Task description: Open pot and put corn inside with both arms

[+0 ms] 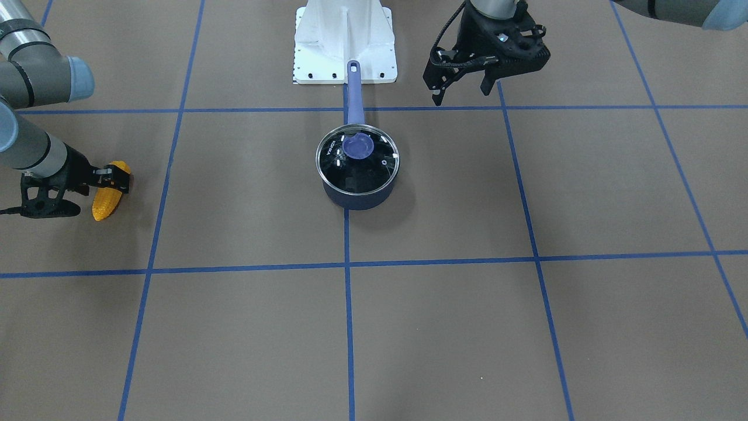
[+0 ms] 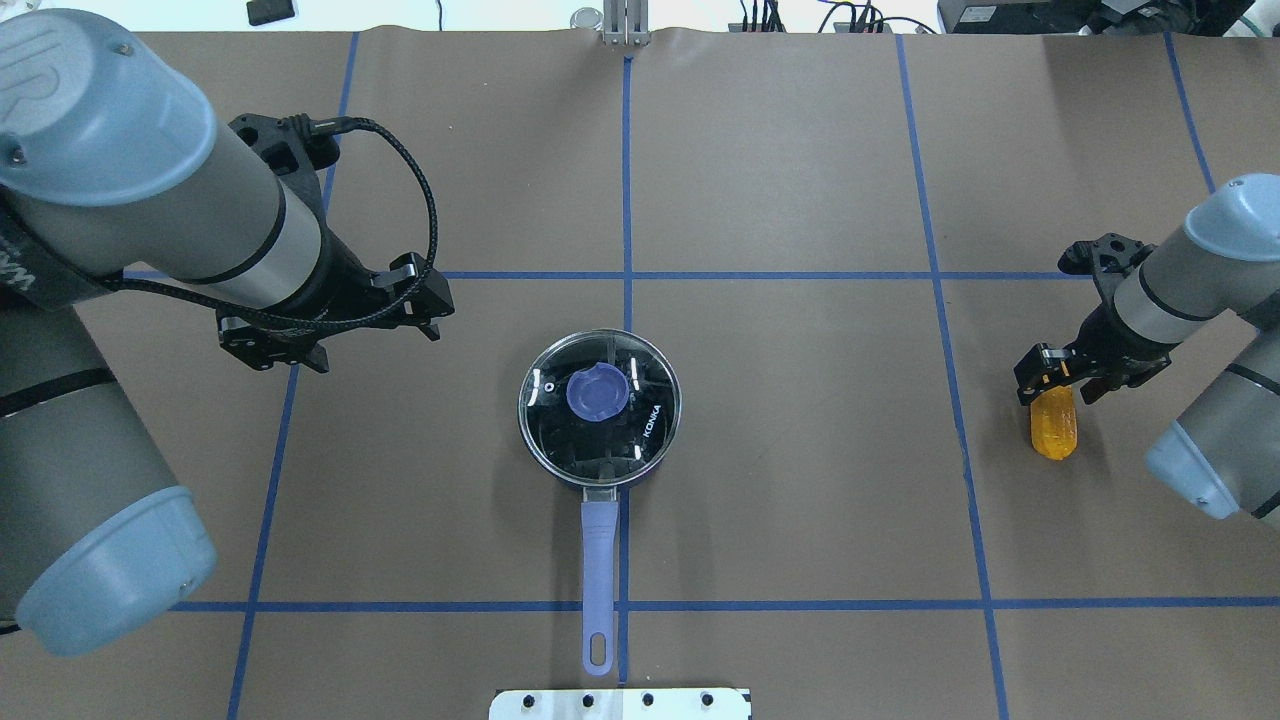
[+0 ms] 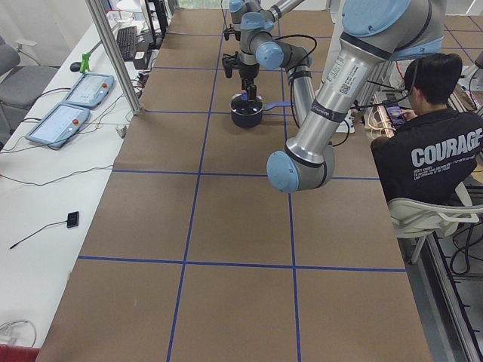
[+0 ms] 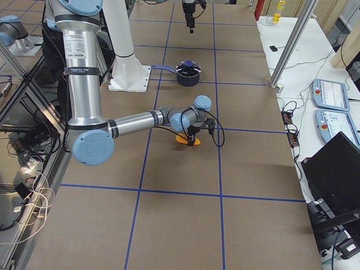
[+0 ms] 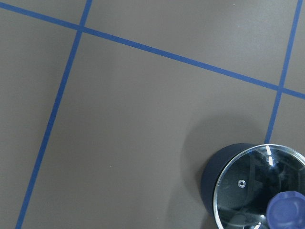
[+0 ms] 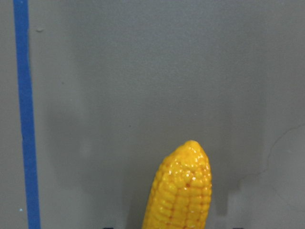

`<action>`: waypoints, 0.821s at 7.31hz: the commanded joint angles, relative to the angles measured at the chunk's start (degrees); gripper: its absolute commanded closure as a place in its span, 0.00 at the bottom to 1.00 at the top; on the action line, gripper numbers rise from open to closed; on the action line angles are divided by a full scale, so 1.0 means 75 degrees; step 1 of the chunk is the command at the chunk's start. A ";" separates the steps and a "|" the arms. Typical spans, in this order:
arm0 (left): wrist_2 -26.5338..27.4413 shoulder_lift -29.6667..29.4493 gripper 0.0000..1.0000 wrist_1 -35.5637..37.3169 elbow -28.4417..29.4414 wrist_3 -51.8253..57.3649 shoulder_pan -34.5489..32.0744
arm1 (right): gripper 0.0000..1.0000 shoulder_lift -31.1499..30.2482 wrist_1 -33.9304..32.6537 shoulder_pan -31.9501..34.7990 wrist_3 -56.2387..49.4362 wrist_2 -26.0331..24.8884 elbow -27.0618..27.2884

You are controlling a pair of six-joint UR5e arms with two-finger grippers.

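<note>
A dark blue pot [image 1: 357, 197] with a long handle [image 2: 598, 555] stands at the table's middle. Its glass lid [image 2: 640, 425] with a blue knob [image 2: 597, 392] is on it. The pot also shows in the left wrist view [image 5: 212, 174]. My left gripper [image 1: 460, 93] hangs open and empty above the table, off to the pot's side [image 2: 372, 348]. The yellow-orange corn [image 1: 106, 202] lies on the table far to the other side [image 2: 1053, 432]. My right gripper [image 1: 114, 178] is low over its thick end, jaws open on either side. The corn's tip [image 6: 188, 157] points away from the wrist.
The robot's white base plate [image 1: 345, 47] lies just past the handle's end. Blue tape lines [image 2: 627, 270] grid the brown table. A seated person [image 3: 430, 143] is beside the table. A side bench holds teach pendants [image 3: 75, 98].
</note>
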 commanded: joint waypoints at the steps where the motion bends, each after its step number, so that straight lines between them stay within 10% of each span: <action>1: 0.0093 -0.0491 0.02 -0.0043 0.0559 -0.0143 0.0089 | 0.66 0.0131 0.0010 -0.0027 0.0291 0.0139 -0.0005; 3: 0.0094 -0.0914 0.02 -0.0275 0.1145 -0.0331 0.0207 | 0.88 0.0096 0.0010 -0.0015 0.0291 0.0116 0.0030; 6: 0.0094 -0.1231 0.02 -0.1270 0.2268 -0.0496 0.0312 | 0.91 0.0166 -0.0107 0.0206 0.0279 0.0163 0.0217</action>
